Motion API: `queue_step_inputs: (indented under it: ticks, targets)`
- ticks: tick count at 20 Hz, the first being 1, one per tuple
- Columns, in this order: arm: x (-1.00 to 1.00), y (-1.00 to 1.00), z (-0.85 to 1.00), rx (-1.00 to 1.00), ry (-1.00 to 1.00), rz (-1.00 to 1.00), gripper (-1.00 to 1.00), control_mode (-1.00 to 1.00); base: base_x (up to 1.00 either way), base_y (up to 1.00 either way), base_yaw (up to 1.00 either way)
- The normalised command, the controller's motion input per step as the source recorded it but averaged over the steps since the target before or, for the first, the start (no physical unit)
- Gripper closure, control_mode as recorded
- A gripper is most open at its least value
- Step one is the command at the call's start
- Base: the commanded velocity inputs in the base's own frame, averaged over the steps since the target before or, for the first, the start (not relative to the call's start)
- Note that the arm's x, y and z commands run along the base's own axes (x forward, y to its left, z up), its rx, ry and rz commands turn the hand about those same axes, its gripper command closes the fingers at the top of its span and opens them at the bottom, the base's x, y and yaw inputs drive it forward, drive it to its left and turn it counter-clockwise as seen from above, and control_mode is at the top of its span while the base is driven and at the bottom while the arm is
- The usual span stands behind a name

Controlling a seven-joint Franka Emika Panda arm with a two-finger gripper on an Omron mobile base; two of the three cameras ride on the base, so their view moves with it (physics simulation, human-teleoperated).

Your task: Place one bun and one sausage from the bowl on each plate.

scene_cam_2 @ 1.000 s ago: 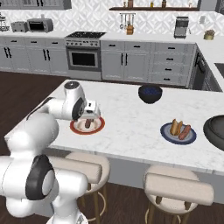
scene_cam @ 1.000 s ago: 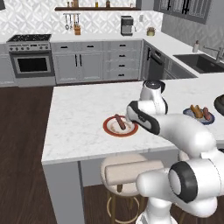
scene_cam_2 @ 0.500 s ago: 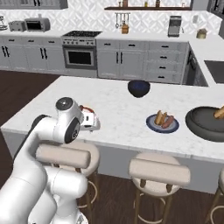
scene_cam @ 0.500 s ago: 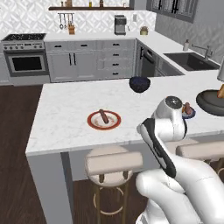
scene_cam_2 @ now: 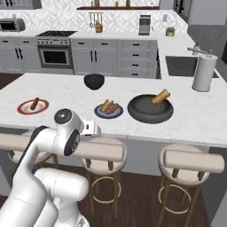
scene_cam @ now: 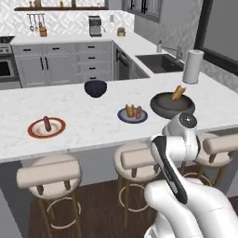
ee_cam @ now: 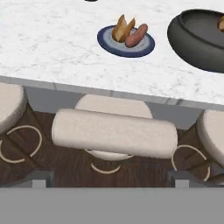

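Note:
The wide dark grey bowl (scene_cam_2: 148,116) stands on the island counter with one bun (scene_cam_2: 161,96) leaning on its rim. Just left of it, the dark blue plate (scene_cam_2: 108,116) carries a bun (ee_cam: 121,28) and a sausage (ee_cam: 136,36). Far to the left, the orange-red plate (scene_cam: 32,131) holds a single sausage (scene_cam: 46,123). My gripper (ee_cam: 111,177) hangs in front of the counter's near edge, above a stool and short of the blue plate. Its fingertips (ee_cam: 39,177) stand wide apart with nothing between them, so it is open.
A small dark blue-black bowl (scene_cam_2: 94,80) sits behind the blue plate. A paper towel roll (scene_cam_2: 204,73) stands at the counter's right end, beside the sink (scene_cam: 160,62). Padded stools (scene_cam_2: 104,151) line the near side of the counter.
The base has driven right along the counter, so the whole scene has slid left. My gripper has left the orange-red plate and pulled back off the counter edge.

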Motion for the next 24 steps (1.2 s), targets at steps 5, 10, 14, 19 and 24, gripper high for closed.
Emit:
queue_step_inputs:
  ticks: [5, 10, 14, 19, 24]
  targets:
    - [0.00, 0.00, 0.00, 0.00, 0.00, 0.00, -1.00, 1.00, 0.37, -1.00, -0.18]
    - [0.00, 0.00, 0.00, 0.00, 0.00, 0.00, -1.00, 1.00, 1.00, -0.06, -0.10]
    - [0.00, 0.00, 0.00, 0.00, 0.00, 0.00, -1.00, 1.00, 1.00, 0.16, -0.08]
    - [0.15, -0.07, 0.20, 0.04, 0.00, -0.06, -1.00, -1.00, 0.74, -0.06, -0.15]
    - [0.79, -0.36, 1.00, 0.24, 0.00, -0.43, -1.00, -1.00, 0.00, 0.00, 0.00]
